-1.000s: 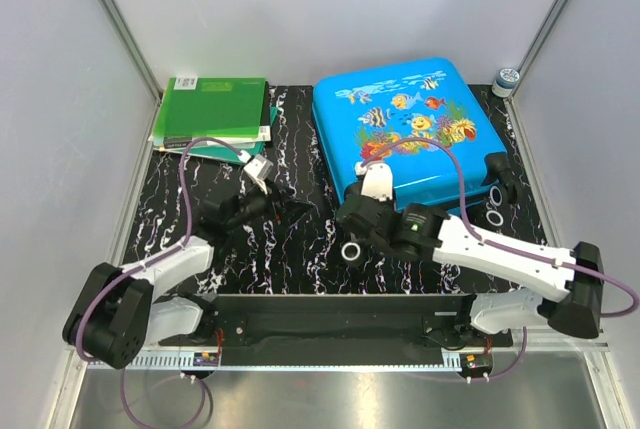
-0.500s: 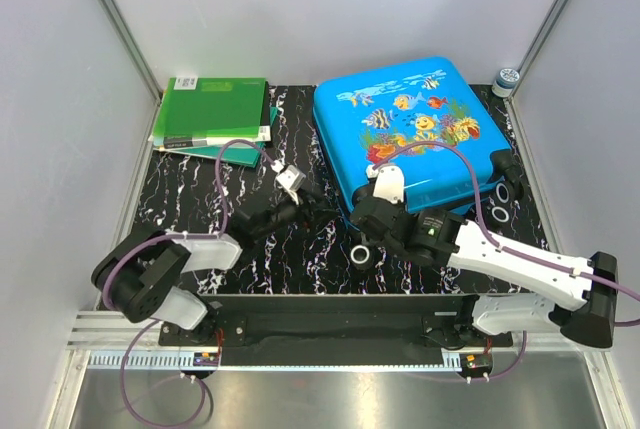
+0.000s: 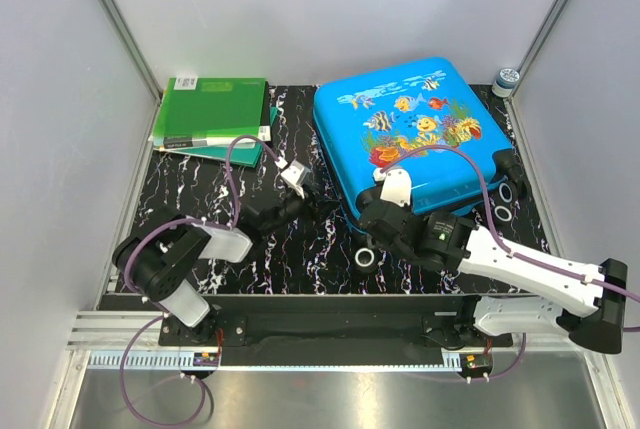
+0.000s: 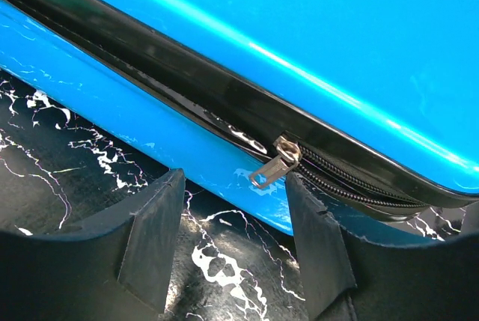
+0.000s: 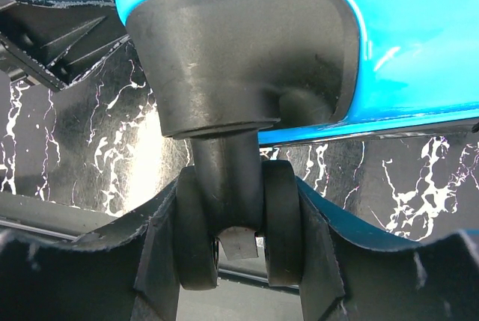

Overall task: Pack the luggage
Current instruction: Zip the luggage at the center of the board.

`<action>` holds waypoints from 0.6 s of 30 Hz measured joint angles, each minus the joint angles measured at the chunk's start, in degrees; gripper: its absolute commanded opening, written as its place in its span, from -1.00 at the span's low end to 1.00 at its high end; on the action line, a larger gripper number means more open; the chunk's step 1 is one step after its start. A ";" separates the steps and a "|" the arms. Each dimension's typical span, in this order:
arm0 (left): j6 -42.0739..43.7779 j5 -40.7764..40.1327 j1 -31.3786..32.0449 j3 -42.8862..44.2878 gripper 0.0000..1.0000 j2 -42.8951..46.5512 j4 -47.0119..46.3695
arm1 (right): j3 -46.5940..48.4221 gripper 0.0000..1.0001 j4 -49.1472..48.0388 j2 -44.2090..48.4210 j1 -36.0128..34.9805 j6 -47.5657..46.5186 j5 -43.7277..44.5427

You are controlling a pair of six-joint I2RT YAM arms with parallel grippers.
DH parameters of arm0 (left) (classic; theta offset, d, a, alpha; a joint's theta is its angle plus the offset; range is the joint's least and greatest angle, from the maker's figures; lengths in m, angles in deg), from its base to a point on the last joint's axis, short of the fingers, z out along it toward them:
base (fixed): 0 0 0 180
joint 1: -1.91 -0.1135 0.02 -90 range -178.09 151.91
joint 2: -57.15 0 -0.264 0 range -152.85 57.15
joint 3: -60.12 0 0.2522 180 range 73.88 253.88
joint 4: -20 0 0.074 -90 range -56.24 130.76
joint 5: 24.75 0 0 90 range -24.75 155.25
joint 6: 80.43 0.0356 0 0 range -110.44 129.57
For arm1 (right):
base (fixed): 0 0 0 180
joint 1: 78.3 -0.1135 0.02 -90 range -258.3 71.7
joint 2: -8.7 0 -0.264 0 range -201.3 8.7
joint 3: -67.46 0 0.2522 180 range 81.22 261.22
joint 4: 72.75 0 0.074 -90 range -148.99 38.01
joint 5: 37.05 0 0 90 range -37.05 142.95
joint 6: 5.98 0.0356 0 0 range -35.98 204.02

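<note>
Silver zipper pull (image 4: pixel 271 171) on bright-blue fish-print hard-shell suitcase (image 4: pixel 337 37) lies just ahead, between spread fingers of left gripper (image 4: pixel 236 186); right gripper (image 5: pixel 236 220) clamps black wheel (image 5: pixel 283 224)

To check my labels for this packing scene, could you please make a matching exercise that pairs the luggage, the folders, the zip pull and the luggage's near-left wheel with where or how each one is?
Things:
1. luggage
2. folders
3. zip pull
4. near-left wheel

Places or states:
A. clamped between the right jaws
B. stacked at the far left
C. just ahead of the open left jaws
D. closed, lying flat at the far right

Pairs: 1-D, 2-B, 3-C, 4-A
</note>
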 measured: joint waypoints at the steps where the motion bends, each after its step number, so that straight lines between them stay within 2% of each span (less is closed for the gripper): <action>1: 0.09 0.02 -0.02 0.02 0.21 -0.15 -0.26 | -0.15 -1.00 -0.02 0.15 0.00 -0.04 -0.07; 13: 1.18 -0.11 1.68 1.36 0.23 -2.34 -1.62 | -0.94 -1.00 0.28 1.60 0.00 -0.33 -0.15; 18: 1.88 -0.92 2.49 1.36 0.32 -2.34 -1.68 | -1.03 -1.00 0.46 1.62 0.00 -0.35 -0.17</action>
